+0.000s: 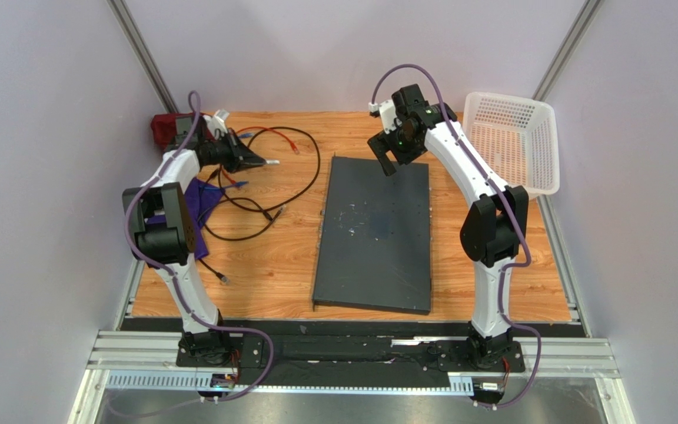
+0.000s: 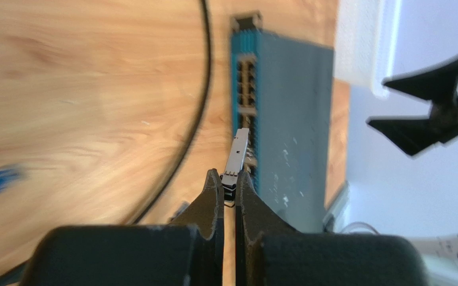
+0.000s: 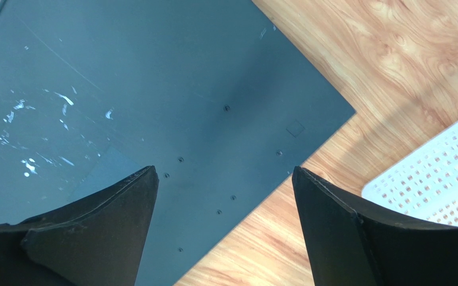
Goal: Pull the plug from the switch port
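Switch [image 1: 376, 234]: lying flat mid-table, port face facing left.
Plug [image 2: 237, 154]: being pinched by closed left gripper [image 2: 229, 182], left of switch, apart.
Right gripper [image 3: 224, 174]: hovering over switch's far edge, jaws gaping, holding nothing.

Bright even light, left wrist view blurred

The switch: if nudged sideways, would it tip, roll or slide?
The switch is a wide flat slab lying on the table, so it would likely slide, not tip or roll. It looks like metal, so probably heavy and stiff.
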Controlling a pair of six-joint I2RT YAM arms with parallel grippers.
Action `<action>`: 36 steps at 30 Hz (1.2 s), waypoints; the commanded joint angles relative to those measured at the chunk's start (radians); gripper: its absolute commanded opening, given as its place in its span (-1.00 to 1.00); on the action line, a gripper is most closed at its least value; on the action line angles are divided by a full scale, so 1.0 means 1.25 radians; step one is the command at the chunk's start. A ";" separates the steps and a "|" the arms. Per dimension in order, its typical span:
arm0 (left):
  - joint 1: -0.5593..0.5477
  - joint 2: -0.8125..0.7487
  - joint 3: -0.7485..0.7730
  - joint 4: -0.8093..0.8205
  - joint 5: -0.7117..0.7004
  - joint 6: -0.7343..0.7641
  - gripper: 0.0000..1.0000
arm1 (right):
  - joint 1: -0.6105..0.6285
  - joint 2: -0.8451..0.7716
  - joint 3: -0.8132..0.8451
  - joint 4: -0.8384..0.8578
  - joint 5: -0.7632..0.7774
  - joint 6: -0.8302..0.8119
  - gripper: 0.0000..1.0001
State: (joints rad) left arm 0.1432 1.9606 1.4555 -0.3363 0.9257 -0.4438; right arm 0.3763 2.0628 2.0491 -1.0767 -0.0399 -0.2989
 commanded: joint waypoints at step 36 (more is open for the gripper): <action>-0.014 -0.010 0.070 0.015 0.026 0.085 0.09 | 0.079 -0.025 -0.107 0.021 0.070 0.012 0.77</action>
State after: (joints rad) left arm 0.1669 2.0731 1.6989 -0.4725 0.7422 -0.3344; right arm 0.4667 2.0644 1.9026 -1.0725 0.0593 -0.3061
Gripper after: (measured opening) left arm 0.546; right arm 0.885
